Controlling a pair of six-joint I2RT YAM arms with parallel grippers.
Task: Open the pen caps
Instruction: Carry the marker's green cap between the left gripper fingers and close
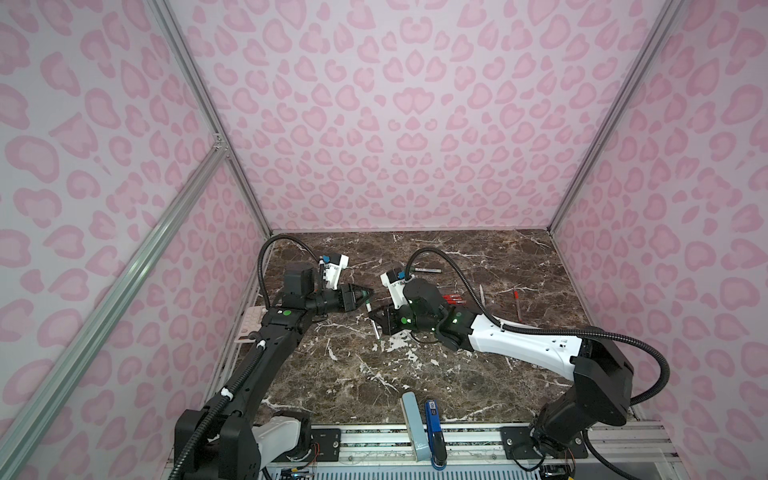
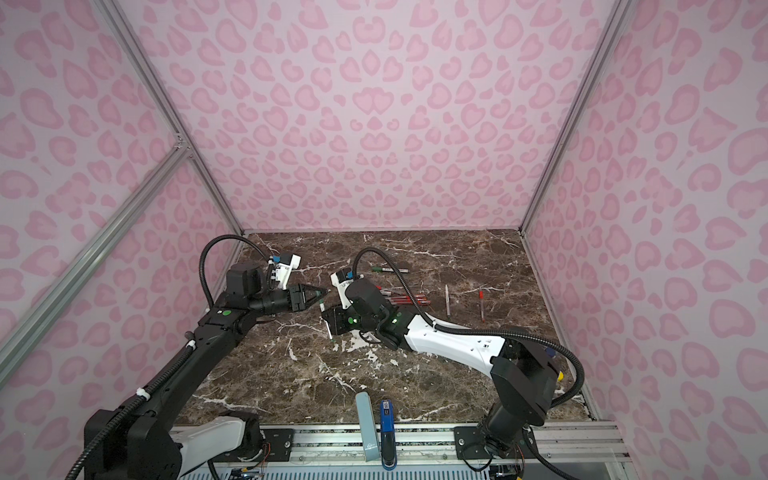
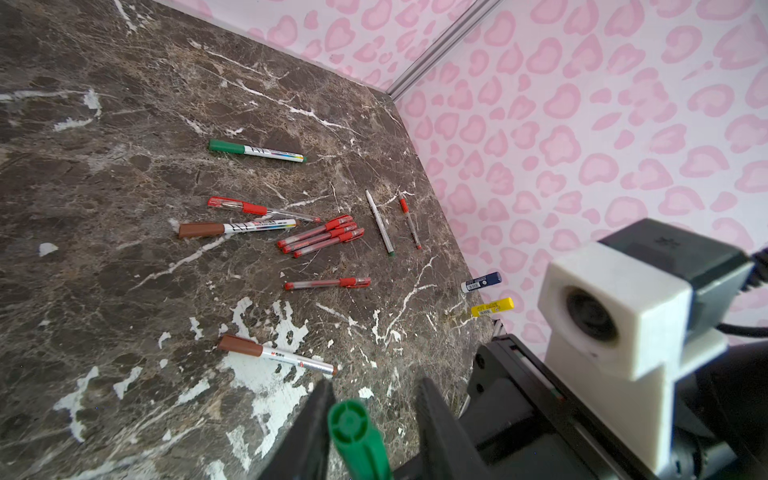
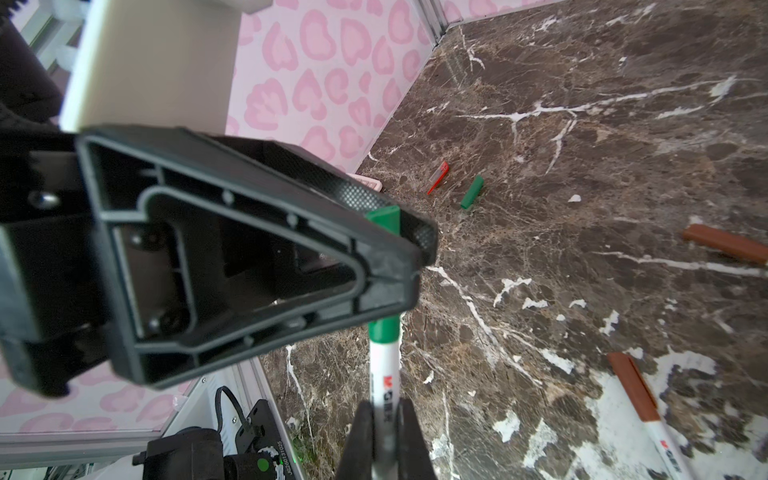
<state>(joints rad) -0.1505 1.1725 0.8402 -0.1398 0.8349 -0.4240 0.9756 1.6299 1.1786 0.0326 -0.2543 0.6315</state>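
Grip on the marker (image 4: 384, 365) is the nearest concern: the right gripper (image 4: 385, 409) is clenched on its white barrel, so an off-axis pull could twist it loose. At the marker's capped end the left gripper (image 3: 374, 384) brackets the green cap (image 3: 357, 436), but a gap on one side leaves clamping impossible to tell; the cap may slip. Beyond the marker, a dropped part could scatter the capped red pens (image 3: 322, 237).

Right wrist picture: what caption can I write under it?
Right tool holds a white marker; left tool brackets its green cap.
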